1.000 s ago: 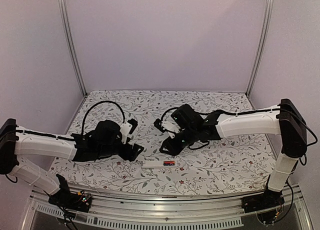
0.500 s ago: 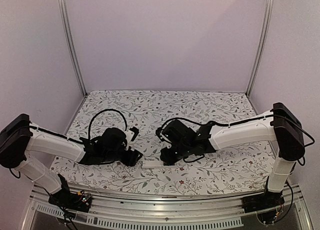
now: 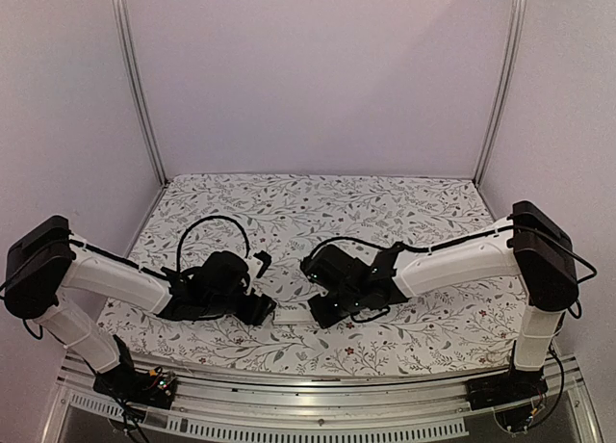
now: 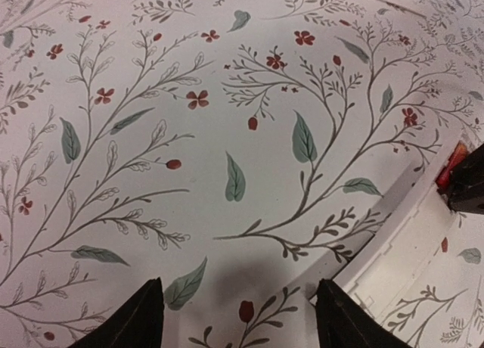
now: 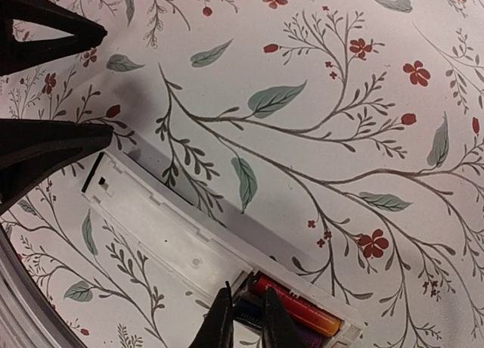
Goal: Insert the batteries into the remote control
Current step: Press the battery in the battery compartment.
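The white remote control (image 5: 166, 227) lies back-up on the floral cloth with its battery bay open; it also shows in the left wrist view (image 4: 404, 261) and as a strip in the top view (image 3: 293, 318). A red-orange battery (image 5: 296, 304) lies in the bay, also seen in the left wrist view (image 4: 452, 165). My right gripper (image 5: 246, 291) is slightly open over the black battery (image 5: 249, 315) at the bay, beside the red one. My left gripper (image 4: 238, 284) is open and empty, low over the cloth, one finger (image 5: 53, 147) by the remote's far end.
The table is covered by a floral cloth (image 3: 318, 207). Metal frame posts (image 3: 135, 77) stand at the back corners and a rail (image 3: 308, 390) runs along the near edge. The two grippers are close together over the remote.
Both grippers came down and closed in on the remote. The right gripper moved down over the bay end, hiding the red battery in the top view. The left gripper hardly moved sideways.
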